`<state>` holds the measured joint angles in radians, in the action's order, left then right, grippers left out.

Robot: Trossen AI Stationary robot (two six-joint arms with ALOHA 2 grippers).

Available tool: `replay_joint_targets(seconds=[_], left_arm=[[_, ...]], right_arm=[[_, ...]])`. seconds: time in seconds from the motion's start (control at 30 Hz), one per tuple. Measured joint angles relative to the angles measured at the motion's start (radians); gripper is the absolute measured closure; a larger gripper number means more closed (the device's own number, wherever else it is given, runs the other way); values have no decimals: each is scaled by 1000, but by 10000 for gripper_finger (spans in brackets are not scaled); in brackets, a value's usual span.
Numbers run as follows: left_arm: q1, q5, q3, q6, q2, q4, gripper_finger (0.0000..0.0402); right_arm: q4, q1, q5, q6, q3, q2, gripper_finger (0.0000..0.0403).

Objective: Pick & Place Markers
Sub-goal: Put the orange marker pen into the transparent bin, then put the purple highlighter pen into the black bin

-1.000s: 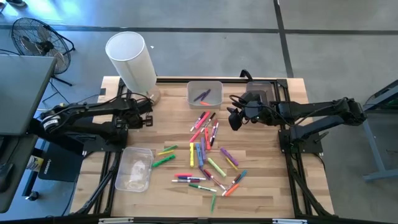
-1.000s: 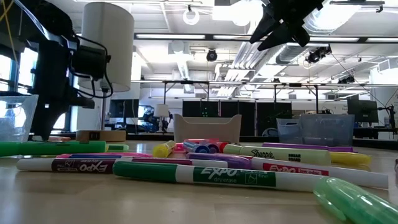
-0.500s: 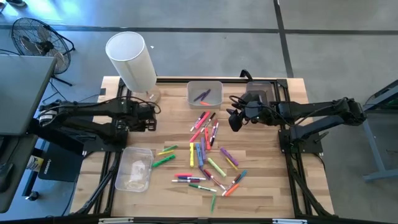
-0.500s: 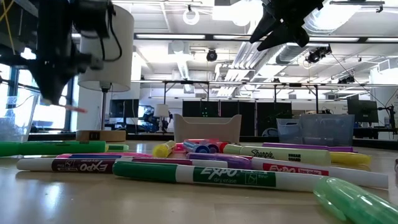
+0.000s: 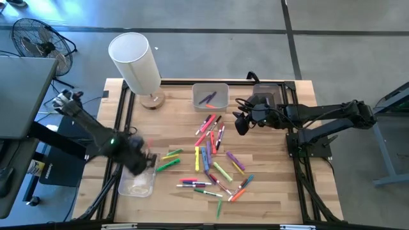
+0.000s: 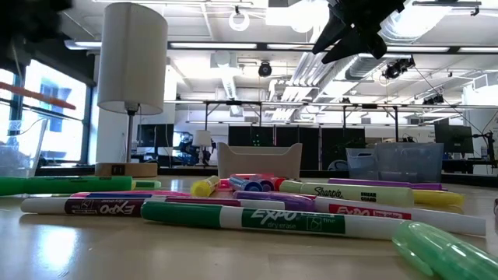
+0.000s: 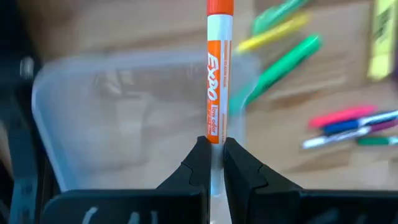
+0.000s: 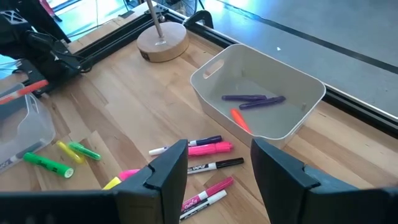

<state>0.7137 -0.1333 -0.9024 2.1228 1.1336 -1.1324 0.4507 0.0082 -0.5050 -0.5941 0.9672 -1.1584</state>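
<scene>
**Wooden surface with scattered markers, two bins and two arms**

Wood-plank surface [image 5: 268, 198] carrying the markers [image 5: 211, 160], which lie loose across its middle, with a white-shaded lamp [image 5: 134, 62] at the far left. A white bin [image 5: 195, 96] stands at the far edge and holds two purple markers and one orange one, as the right wrist view shows. A clear bin [image 5: 131, 185] sits near the left edge, with green and yellow markers just to its right. The left pincer [image 5: 142, 161] is over the clear bin's far right corner, clenched on an orange marker [image 7: 217, 93] with a white barrel; in the left wrist view this marker projects straight out from between the fingers [image 7: 198, 163], above the clear bin. The right pincer [image 5: 241, 122] hangs released, jaws spread, right of the white bin and above the far end of the scatter, grasping nothing.
</scene>
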Motion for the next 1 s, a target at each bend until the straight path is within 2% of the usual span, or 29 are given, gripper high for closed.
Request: replay_joint_targets(seconds=[0.1, 0.2, 0.47, 0.77, 1.0], left_arm=[[128, 17, 0, 165, 59, 27, 389], [187, 43, 0, 197, 117, 90, 389], [191, 67, 1, 193, 246, 146, 387], [191, 74, 1, 186, 281, 214, 305], [190, -29, 1, 178, 260, 213, 296]], right_arm=[[0, 0, 5, 0, 0, 0, 238], [0, 0, 4, 0, 0, 0, 238], [0, 0, 5, 0, 0, 0, 238], [0, 0, 11, 3, 0, 0, 238], [0, 0, 36, 19, 0, 0, 238]])
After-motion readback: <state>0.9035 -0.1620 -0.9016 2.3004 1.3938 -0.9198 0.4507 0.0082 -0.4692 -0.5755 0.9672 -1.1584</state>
